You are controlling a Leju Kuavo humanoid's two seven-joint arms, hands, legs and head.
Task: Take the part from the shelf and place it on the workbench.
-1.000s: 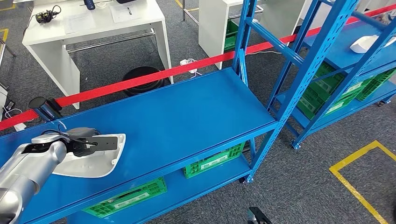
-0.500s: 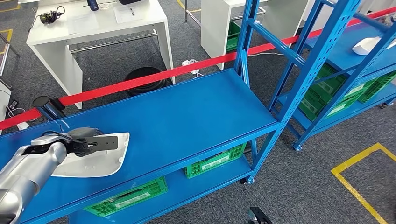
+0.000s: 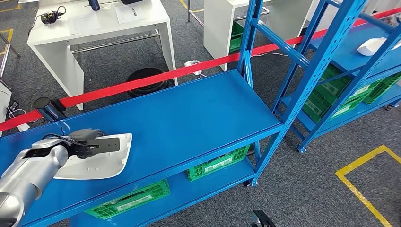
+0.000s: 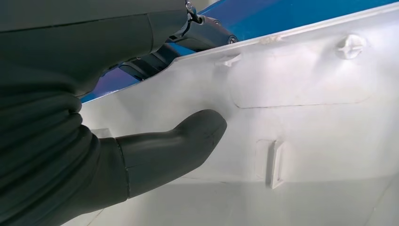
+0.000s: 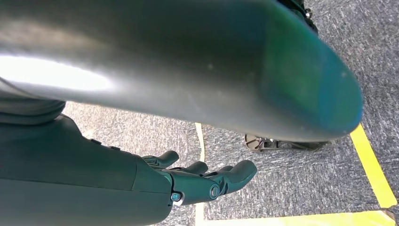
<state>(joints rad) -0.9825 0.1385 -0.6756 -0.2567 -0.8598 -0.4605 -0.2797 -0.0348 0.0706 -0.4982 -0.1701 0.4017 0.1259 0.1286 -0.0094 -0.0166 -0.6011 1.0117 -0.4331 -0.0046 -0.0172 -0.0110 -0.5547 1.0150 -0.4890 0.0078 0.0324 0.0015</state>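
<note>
Head view: the white part [image 3: 97, 163] is seen lying on the blue shelf [image 3: 189, 123], near its front edge toward the left end. The left hand [image 3: 87, 143] is clamped on the part's rim; in the left wrist view the thumb [image 4: 174, 148] is pressed on the inner face, with the dark fingers [image 4: 197, 35] behind the rim. The right hand [image 5: 202, 181] is hung over the grey floor [image 5: 291, 174], fingers loosely apart, nothing held. The grasp looks made; lifting, carrying and setting down on the workbench are judged left.
</note>
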